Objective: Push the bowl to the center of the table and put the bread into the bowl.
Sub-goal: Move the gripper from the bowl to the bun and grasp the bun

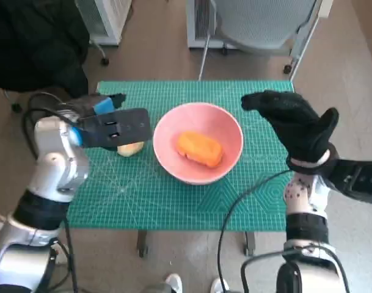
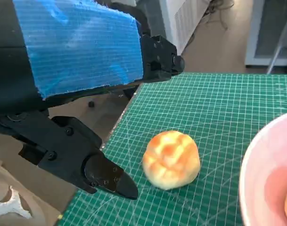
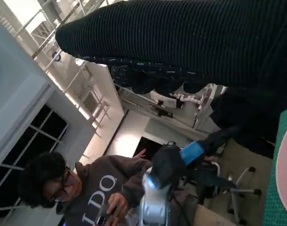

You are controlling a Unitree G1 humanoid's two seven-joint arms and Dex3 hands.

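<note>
Bread (image 2: 171, 159), a small round golden bun, sits on the green cutting mat (image 1: 143, 183) just left of the pink bowl (image 1: 173, 165), which rests near the table's middle with an orange bread-like piece (image 1: 200, 148) already inside. The left hand (image 1: 115, 127) hovers over the bun, fingers apart and holding nothing. The right hand (image 1: 295, 125) is raised to the right of the bowl, fingers spread, empty. The bun is probably light and soft, easily squashed, so a gentle grip across its rounded sides, low near the mat, looks best. The bowl seems rigid and smooth, likely sliding if bumped.
</note>
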